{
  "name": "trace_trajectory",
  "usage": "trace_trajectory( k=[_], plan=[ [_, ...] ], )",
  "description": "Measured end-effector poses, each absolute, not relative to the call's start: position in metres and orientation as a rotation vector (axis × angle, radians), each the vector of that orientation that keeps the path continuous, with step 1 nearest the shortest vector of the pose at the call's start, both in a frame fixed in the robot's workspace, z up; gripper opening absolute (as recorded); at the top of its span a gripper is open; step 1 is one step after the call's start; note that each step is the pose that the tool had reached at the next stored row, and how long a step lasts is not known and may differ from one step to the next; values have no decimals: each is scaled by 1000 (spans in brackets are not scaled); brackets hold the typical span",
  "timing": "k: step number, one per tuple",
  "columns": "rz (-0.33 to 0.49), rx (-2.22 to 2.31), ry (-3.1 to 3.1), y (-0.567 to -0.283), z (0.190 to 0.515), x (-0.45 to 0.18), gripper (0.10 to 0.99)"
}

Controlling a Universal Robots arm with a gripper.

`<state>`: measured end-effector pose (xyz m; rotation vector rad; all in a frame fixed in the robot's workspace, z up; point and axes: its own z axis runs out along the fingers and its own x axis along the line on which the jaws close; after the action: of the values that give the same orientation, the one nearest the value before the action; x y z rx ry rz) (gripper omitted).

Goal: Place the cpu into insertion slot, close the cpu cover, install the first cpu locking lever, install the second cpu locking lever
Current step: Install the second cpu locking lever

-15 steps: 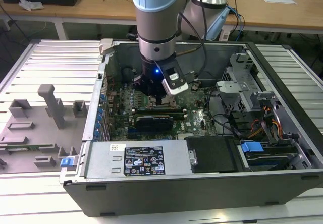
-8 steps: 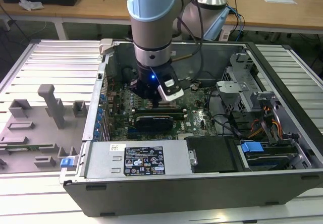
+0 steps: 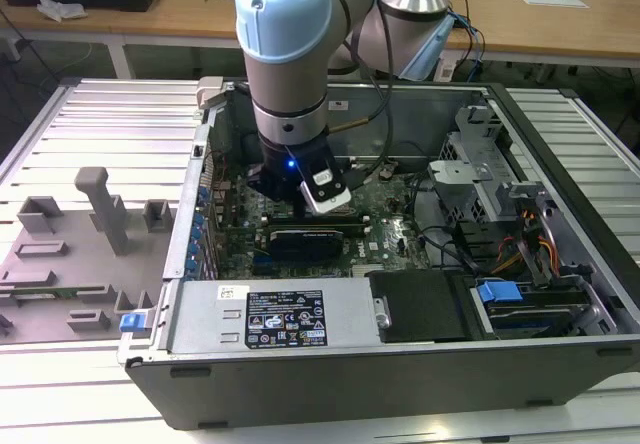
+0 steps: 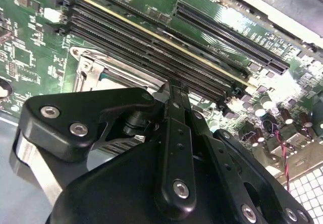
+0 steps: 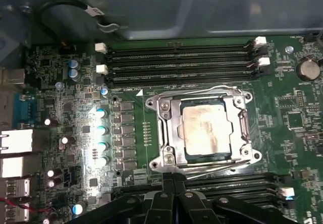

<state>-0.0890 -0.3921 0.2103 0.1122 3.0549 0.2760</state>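
One cpu (image 5: 208, 129) sits in its socket under one closed cpu cover (image 5: 169, 133); the gripper (image 5: 173, 179) hovers at the socket's 6 o'clock edge, jaws pressed together, holding nothing.

The arm's round joint housing (image 3: 283, 9) is pale blue over a silver-grey sleeve, and a small blue light glows on the black wrist below it. The square flat cpu (image 5: 208, 129) has a pale silver-grey metal top with a faint tan cast, framed by the shiny silver cpu cover (image 5: 170, 133). The circuit board (image 5: 292, 113) is deep green, speckled with tiny silver parts; its long memory slots (image 5: 179, 62) are black with white end clips. The black gripper (image 4: 174, 90) carries bright silver screw heads. The ridged metal table (image 3: 100, 114) is striped light grey.
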Motion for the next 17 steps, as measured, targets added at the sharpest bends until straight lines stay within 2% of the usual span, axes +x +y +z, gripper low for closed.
trace_trajectory(
  k=[17],
  plan=[
    [350,101,3050,-393,202,-95,106]
  ],
)
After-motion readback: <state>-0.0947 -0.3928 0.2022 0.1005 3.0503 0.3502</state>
